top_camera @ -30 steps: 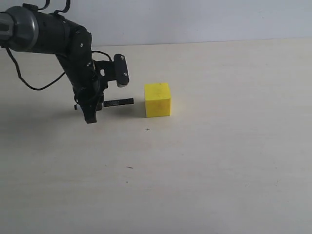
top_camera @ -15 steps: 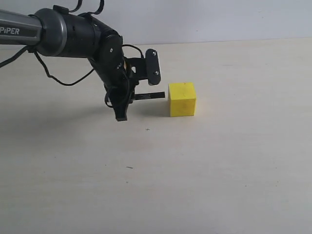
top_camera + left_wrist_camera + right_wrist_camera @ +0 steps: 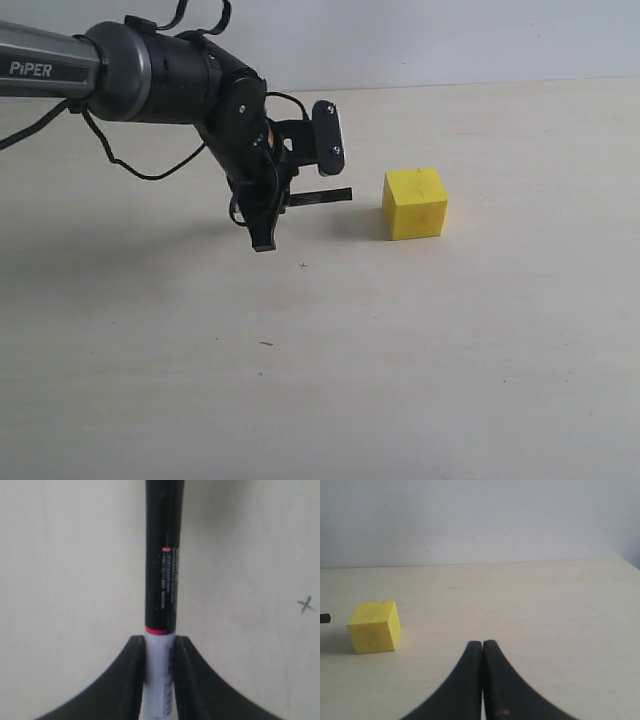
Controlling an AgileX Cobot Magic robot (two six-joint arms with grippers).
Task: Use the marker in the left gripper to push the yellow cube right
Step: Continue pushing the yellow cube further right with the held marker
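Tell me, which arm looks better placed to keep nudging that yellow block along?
The left. Its fingers grip the marker, which points at the yellow cube across a small gap. The right fingers are shut, empty.

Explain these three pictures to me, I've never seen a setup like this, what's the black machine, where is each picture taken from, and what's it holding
The black machine is a robot arm ending in a claw, the left claw. The wide picture comes from a camera standing off the arms, looking at a pale table. The other two come from cameras on each arm's wrist, looking along the claw fingers. The left claw is shut on a marker with a white barrel and long black cap, which points toward a yellow cube on the table; a gap shows between them. The right claw has its two fingers pressed together, holding nothing, and sees the same cube from the other side.
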